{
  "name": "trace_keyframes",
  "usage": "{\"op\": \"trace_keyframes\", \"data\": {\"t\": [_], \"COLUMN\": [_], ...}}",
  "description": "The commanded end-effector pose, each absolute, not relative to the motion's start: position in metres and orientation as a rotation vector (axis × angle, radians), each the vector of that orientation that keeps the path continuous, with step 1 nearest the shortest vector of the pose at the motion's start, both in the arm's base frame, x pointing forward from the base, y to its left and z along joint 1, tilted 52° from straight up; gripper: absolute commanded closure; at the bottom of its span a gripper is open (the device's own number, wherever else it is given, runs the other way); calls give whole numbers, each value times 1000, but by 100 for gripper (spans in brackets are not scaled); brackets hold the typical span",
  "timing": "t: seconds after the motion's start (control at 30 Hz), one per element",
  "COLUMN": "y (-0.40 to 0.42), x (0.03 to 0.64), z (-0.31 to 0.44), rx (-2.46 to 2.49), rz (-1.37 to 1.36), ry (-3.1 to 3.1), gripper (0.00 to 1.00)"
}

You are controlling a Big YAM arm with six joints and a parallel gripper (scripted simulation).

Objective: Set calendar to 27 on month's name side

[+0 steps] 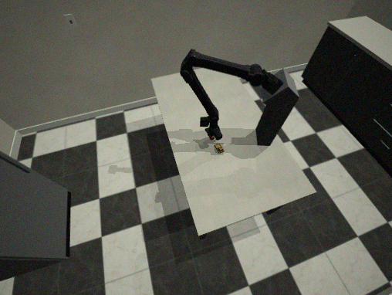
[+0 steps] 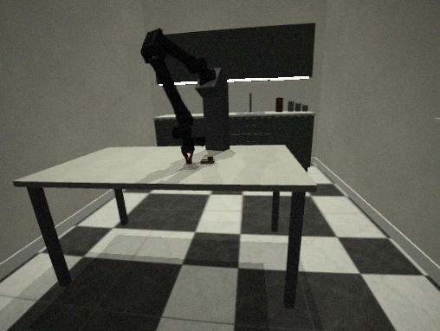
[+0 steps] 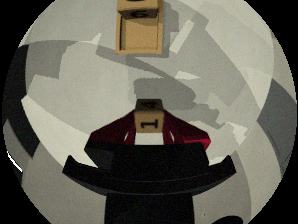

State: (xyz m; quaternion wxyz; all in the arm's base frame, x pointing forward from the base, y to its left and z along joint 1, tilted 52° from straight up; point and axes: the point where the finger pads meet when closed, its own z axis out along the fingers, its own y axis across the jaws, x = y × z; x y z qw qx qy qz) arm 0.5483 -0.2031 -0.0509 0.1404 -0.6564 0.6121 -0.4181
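My gripper [image 2: 188, 160] [image 3: 149, 113] is shut on a wooden cube [image 2: 189, 162] [image 3: 149, 119], held between its red fingers. In the wrist view the cube's near face shows a 1 lying on its side, and its upper face shows a 4. It is very low over the table; whether it touches is unclear. The wooden tray [image 2: 205, 162] [image 3: 140, 51] lies flat beyond it, apart from the cube. The other cube [image 2: 210, 159] [image 3: 140, 13] is at the tray's far end; its near face shows a dark 6 or 9. Its top is cut off. The tray's near half is empty. The month side cannot be read.
The pale table [image 1: 239, 193] [image 2: 108, 173] bears the arm's grey pedestal [image 1: 274, 116] [image 2: 216, 117] behind the tray. Shadows of the arm fall across the table around the tray and the held cube. A dark counter [image 1: 347, 77] stands beyond the table.
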Motion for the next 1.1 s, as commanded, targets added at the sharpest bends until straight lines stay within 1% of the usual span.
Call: {"op": "trace_keyframes", "data": {"t": [0.0,0.5,0.53,0.6,0.63,0.77,0.8,0.87,0.9,0.97,1.0,1.07], "y": [-197,-197,-197,-197,-197,-197,-197,-197,-197,-197,-197,-197], "x": [542,542,542,542,542,542,542,542,542,542,542,542], "z": [-65,-65,-65,-65,-65,-65,-65,-65,-65,-65,-65,-65], "rx": [-1931,-1931,-1931,-1931,-1931,-1931,-1931,-1931,-1931,-1931,-1931,-1931], "rz": [-1178,-1178,-1178,-1178,-1178,-1178,-1178,-1178,-1178,-1178,-1178,-1178], "ry": [1771,1771,1771,1771,1771,1771,1771,1771,1771,1771,1771,1771], "gripper": [73,73,69,69,66,66,62,62,58,58,54,54]}}
